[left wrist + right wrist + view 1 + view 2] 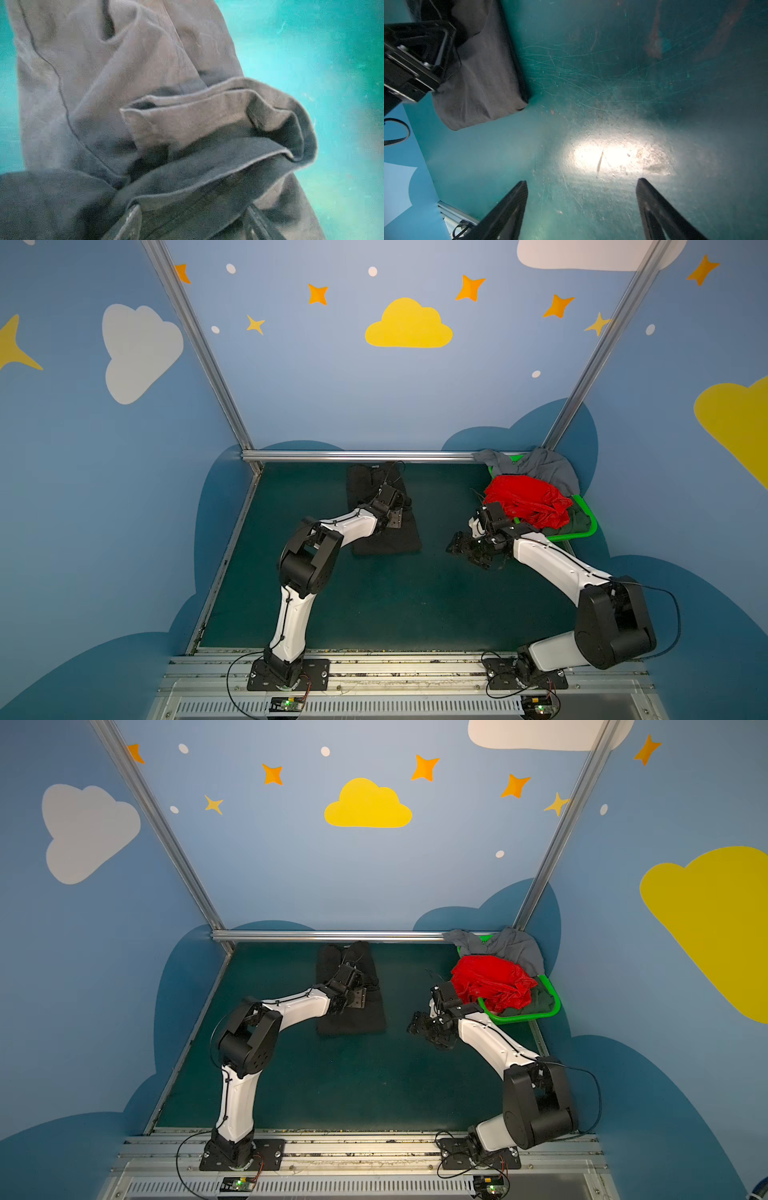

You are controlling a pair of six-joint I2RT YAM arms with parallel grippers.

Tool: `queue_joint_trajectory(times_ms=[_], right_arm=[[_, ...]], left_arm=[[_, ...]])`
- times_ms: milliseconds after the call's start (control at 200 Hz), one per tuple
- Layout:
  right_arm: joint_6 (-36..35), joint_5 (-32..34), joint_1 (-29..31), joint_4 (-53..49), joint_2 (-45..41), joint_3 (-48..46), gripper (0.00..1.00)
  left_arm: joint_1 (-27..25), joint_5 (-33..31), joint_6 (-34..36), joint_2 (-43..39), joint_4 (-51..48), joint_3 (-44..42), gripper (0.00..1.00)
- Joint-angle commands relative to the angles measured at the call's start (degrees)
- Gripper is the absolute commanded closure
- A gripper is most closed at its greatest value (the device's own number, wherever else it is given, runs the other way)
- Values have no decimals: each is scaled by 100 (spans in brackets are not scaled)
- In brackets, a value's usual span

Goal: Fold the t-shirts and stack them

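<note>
The black t-shirt lies on the green table just left of centre in both top views, already folded into a long narrow strip running up the frame toward the back rail. It is soft, light, limp cloth. It should sag and slide out of its fold if lifted by a single layer, so the better hold is probably a pinch through all layers at a doubled hem or corner. The left gripper sits low over the strip's upper half. In its wrist view the fingertips stand apart at the bottom edge, open, with a rolled sleeve hem just ahead of them; nothing looks pinched. The right gripper hangs over bare table at centre right of the top views, its jaws spread wide and empty. The red t-shirt, grey t-shirt and dark green t-shirt are heaped, crumpled, in the bright green basket at the table's upper right. They look tangled, so one may drag another out. No brand or writing can be read; a pale speck at the black shirt's far end may be a neck label, too small to tell.
</note>
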Motion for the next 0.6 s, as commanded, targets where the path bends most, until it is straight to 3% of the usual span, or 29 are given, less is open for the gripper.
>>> queue_joint_trajectory(times_ms=[0, 596], right_arm=[[13, 59, -13, -163, 73, 33, 20], [9, -10, -13, -89, 241, 43, 20]], left_arm=[[51, -135, 55, 147, -136, 163, 25], [424, -10, 516, 750, -964, 1351, 25]])
